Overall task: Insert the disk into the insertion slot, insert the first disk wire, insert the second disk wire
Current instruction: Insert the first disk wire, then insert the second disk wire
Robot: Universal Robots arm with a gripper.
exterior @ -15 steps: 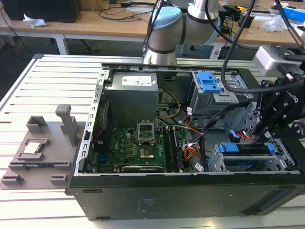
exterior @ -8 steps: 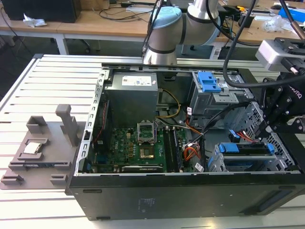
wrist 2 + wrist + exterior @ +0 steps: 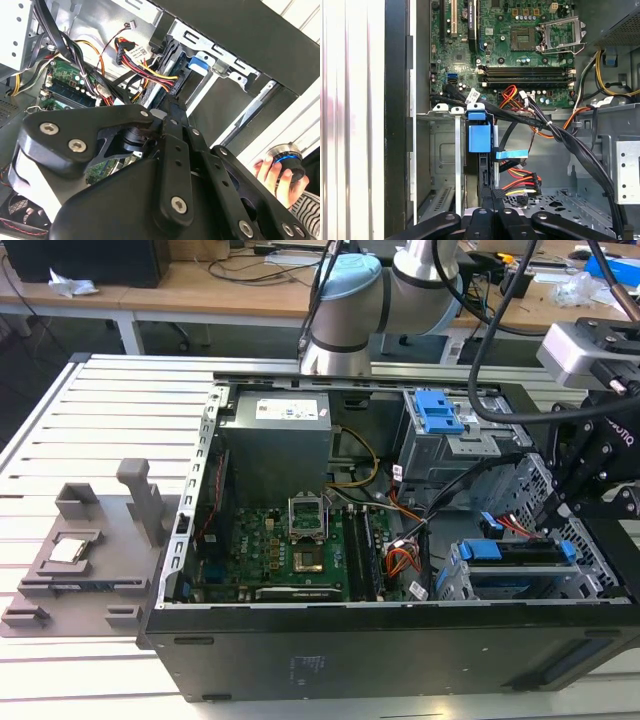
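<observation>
The disk (image 3: 518,560) lies in the insertion slot (image 3: 455,585) of the silver perforated cage, at the open case's near corner on the exterior view's right. Its bright blue carrier (image 3: 480,137) shows end-on in the first wrist view, with the disk's dark edge (image 3: 482,170) beside it. My gripper (image 3: 553,515) hangs over the disk's rear end. Its fingers (image 3: 492,200) are drawn together beside a black plug with a red, yellow and black wire bundle (image 3: 150,70). A flat blue wire (image 3: 512,154) hangs loose beside the carrier.
The motherboard (image 3: 300,550) fills the case floor, with the power supply (image 3: 275,440) behind it. A grey drive box with a blue tab (image 3: 440,415) stands behind the cage. Black cable bundles (image 3: 560,135) cross nearby. A person's hand (image 3: 272,172) rests on a knob outside the case.
</observation>
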